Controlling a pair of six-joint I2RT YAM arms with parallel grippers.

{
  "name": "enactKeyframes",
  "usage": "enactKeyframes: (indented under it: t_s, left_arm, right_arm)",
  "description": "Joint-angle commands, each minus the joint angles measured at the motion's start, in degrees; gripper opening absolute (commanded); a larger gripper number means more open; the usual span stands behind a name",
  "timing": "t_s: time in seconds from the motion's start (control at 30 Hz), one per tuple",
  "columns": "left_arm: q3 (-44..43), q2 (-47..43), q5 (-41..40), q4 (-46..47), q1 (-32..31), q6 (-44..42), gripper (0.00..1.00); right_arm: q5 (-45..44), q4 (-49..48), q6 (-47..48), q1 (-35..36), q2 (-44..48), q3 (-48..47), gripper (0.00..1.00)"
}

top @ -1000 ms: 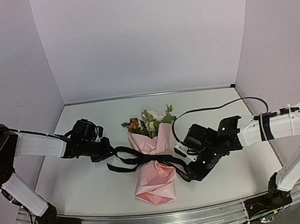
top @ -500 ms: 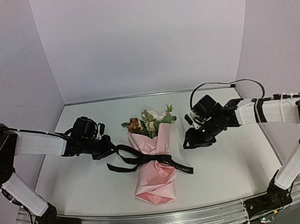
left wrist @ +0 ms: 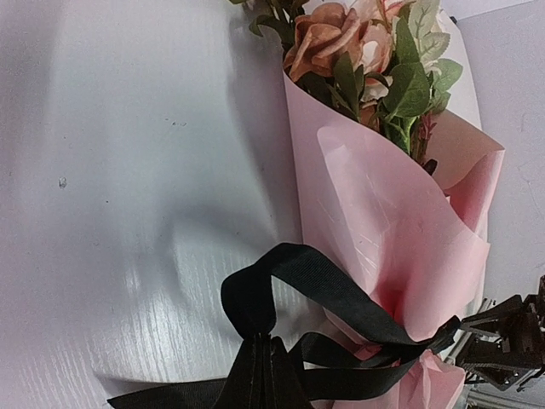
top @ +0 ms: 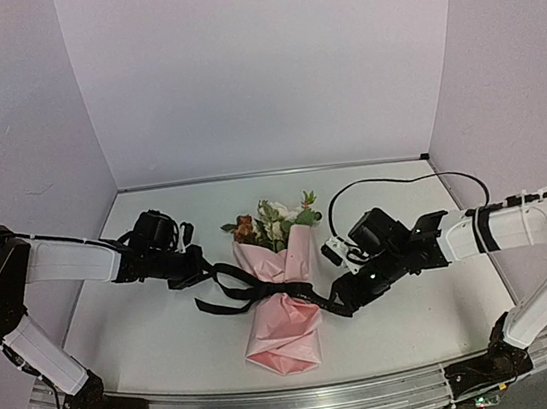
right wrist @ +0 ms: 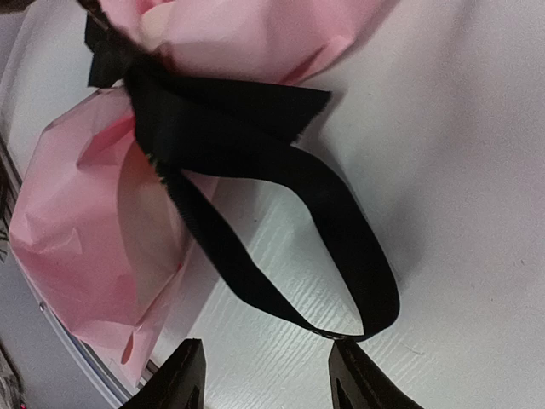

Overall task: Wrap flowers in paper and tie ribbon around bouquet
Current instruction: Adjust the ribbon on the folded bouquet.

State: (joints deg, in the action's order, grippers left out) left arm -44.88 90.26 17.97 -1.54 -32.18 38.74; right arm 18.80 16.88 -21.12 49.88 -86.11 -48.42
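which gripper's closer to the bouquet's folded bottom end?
Right. The right gripper sits beside the lower half of the bouquet; the left gripper is farther up, left of its neck.

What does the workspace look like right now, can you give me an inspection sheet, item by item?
Surface: white table, no spills seen.
Job's things: bouquet lies mid-table, flowers pointing away from the arms; pink paper forms a cone; black ribbon wrapped around its middle.
Clutter: nothing seen.
Grippers: left end effector shut on the ribbon's left side; right end effector open beside the ribbon's right loop, holding nothing.
Cables: black cable arcs above the right arm, off the bouquet.
Surroundings: plain pale walls; metal rail at the near edge.
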Motion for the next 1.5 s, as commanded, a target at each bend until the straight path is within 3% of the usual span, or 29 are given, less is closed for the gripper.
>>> enactKeyframes:
  t_s: [0.0,0.3,0.4,0.5,0.6,1.1,1.47]
  left_arm:
    - [-1.9,-1.7,1.2,0.0,0.3,-0.6,0.0]
    - [-1.8,-1.0,1.5,0.7,0.3,1.0,0.0]
    - [-2.0,-0.6,1.5,0.6,0.4,1.1,0.0]
    - [-2.3,-0.1,1.3,0.5,0.4,1.8,0.0]
    - [-2.6,0.2,-0.1,-0.7,0.4,2.2,0.0]
    - [1.1,2.4,1.6,1.3,6.6,7.4,0.0]
    - [1.8,2.8,5.9,4.1,8.9,6.0,0.0]
  right_arm:
    - [0.9,-2.7,10.2,-0.1,-2.2,-3.0,0.5]
    - [0.9,1.5,16.4,1.5,-7.8,-7.4,0.47]
    - [1.5,2.8,16.1,2.2,-9.0,-8.8,0.41]
    - [0.9,5.8,15.6,2.8,-9.5,-9.9,0.26]
    - [1.1,8.3,14.2,2.8,-8.9,-9.9,0.0]
    - [-9.5,14.7,2.3,5.6,-5.9,-4.0,0.0]
    - [-9.8,13.7,-0.1,5.9,-6.5,-3.6,0.0]
